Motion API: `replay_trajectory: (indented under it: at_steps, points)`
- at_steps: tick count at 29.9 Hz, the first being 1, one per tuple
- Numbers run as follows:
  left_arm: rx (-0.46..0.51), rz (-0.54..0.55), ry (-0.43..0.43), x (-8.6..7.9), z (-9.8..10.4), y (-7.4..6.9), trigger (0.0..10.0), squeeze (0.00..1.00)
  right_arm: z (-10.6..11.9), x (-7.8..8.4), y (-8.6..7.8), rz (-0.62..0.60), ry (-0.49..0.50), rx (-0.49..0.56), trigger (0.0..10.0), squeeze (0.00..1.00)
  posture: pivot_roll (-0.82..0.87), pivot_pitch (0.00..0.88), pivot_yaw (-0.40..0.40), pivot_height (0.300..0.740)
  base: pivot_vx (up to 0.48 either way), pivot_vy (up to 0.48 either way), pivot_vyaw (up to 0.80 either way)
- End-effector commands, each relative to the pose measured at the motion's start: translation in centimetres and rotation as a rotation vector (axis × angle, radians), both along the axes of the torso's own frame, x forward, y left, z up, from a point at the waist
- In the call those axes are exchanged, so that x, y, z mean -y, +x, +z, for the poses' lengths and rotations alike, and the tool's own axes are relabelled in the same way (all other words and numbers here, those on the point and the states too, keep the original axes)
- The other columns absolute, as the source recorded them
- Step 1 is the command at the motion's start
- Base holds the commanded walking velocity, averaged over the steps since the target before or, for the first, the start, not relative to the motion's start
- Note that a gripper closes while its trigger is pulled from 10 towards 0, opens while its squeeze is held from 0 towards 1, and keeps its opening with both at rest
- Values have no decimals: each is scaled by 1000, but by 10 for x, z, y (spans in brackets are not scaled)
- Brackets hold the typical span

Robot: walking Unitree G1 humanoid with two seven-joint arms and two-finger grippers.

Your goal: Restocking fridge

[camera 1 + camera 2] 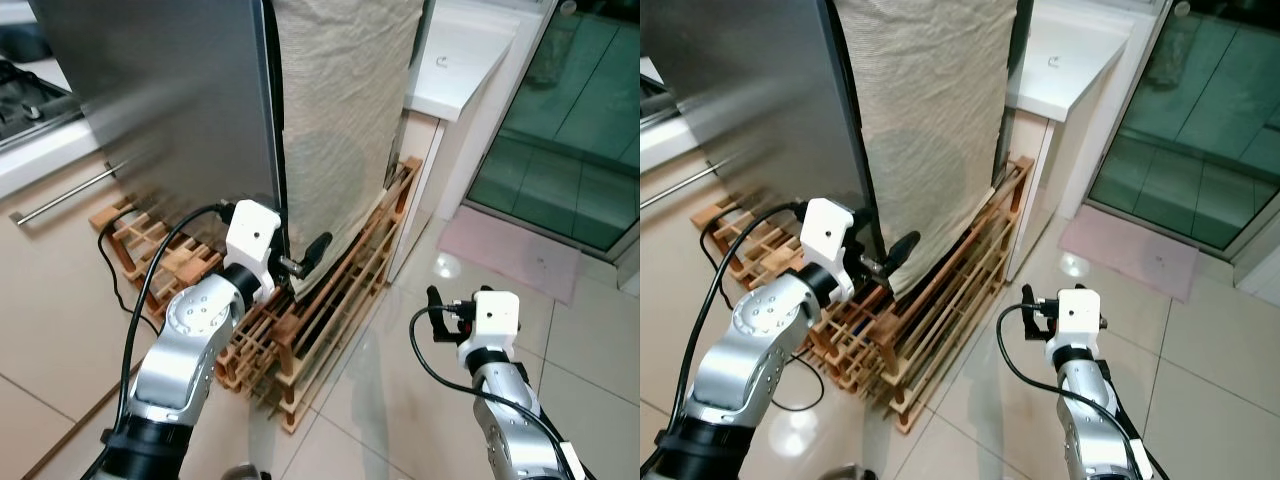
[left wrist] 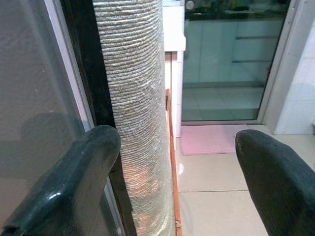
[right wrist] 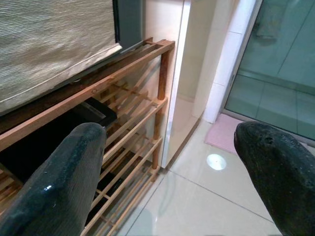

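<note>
Wide-spread black fingers (image 2: 88,182) of the left gripper (image 1: 300,262) reach for the edge of the tall steel-grey fridge (image 1: 170,90) draped in beige woven cloth (image 1: 340,130), apparently to pull it open, while the right gripper (image 1: 440,305), fingers likewise parted, waits empty above the tiled floor (image 1: 400,400).

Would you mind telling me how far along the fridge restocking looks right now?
Nothing looks done yet: the fridge door is shut. In hand: the left gripper, open, sits at the door's edge beside the beige cloth. The right gripper hangs open, holding nothing. Opening and stocking remain.
</note>
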State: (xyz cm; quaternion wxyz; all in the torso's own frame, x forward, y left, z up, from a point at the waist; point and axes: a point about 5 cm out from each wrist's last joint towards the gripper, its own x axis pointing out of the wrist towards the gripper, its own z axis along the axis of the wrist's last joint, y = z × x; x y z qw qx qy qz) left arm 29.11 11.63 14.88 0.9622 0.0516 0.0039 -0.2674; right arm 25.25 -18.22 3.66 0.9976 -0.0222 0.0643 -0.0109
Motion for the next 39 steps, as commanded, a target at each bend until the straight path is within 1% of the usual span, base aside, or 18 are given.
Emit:
replay_trajectory:
  at_steps: [1,9,11,12,15,19,20,24,27,28,29,30,31,32,33,34,36,39]
  points:
    - [34,17,8,-1,7,5,10000,0,5,2,1,0,-8,28,10000,0,-18,0,-7,740,0,0,0]
    - [49,57,35,-2,2,9,10000,0,5,1,2,1,-8,26,10000,0,-19,1,-8,740,0,0,0]
    - [43,95,34,-4,0,11,10000,0,5,1,2,1,-8,26,10000,0,-21,1,-9,740,0,0,0]
    - [45,141,46,-8,-1,14,10000,0,5,1,2,1,-8,27,10000,0,-23,1,-9,740,0,0,0]
    - [17,171,43,-11,-5,16,10000,0,6,1,2,2,-4,29,10000,0,-23,2,-9,740,0,0,0]
    - [-7,127,31,-2,-9,13,10000,0,15,-10,1,95,70,55,10000,0,-22,5,-10,740,0,0,0]
    - [-7,127,31,-2,-9,13,10000,0,15,-10,1,95,70,55,10000,0,-22,5,-10,740,0,0,0]
    - [-23,132,44,0,-14,15,10000,0,27,-14,-5,202,82,75,10000,0,-32,9,-13,740,0,0,0]
    - [-28,141,53,0,-15,16,10000,0,29,-14,-6,227,84,69,10000,0,-35,9,-14,740,0,0,0]
    - [-33,134,45,2,-16,16,10000,0,30,-16,-7,250,93,63,10000,0,-37,8,-13,740,0,0,0]
    - [-54,109,13,7,-16,16,10000,0,34,-23,-7,307,124,62,10000,0,-37,10,-13,740,0,0,0]
    - [-54,109,13,7,-16,16,10000,0,34,-23,-7,307,124,62,10000,0,-37,10,-13,740,0,0,0]
    - [-64,86,3,11,-16,15,10000,0,38,-29,-8,366,147,55,10000,0,-37,11,-12,740,0,0,0]
    - [-87,22,-16,21,-16,12,10000,0,46,-40,-11,493,197,28,10000,0,-36,11,-10,740,0,0,0]
    - [-87,22,-16,21,-16,12,10000,0,46,-40,-11,493,197,28,10000,0,-36,11,-10,740,0,0,0]
    - [-83,-5,-6,26,-16,11,10000,0,49,-44,-13,563,212,10,10000,0,-36,12,-10,740,0,0,0]
    - [-99,-87,-11,37,-14,8,10000,0,52,-46,-16,637,215,-16,10000,0,-36,13,-11,740,0,0,0]
    - [-56,-186,-24,54,0,5,10000,0,46,-43,-20,676,194,-63,10000,0,-36,12,-19,740,0,0,0]
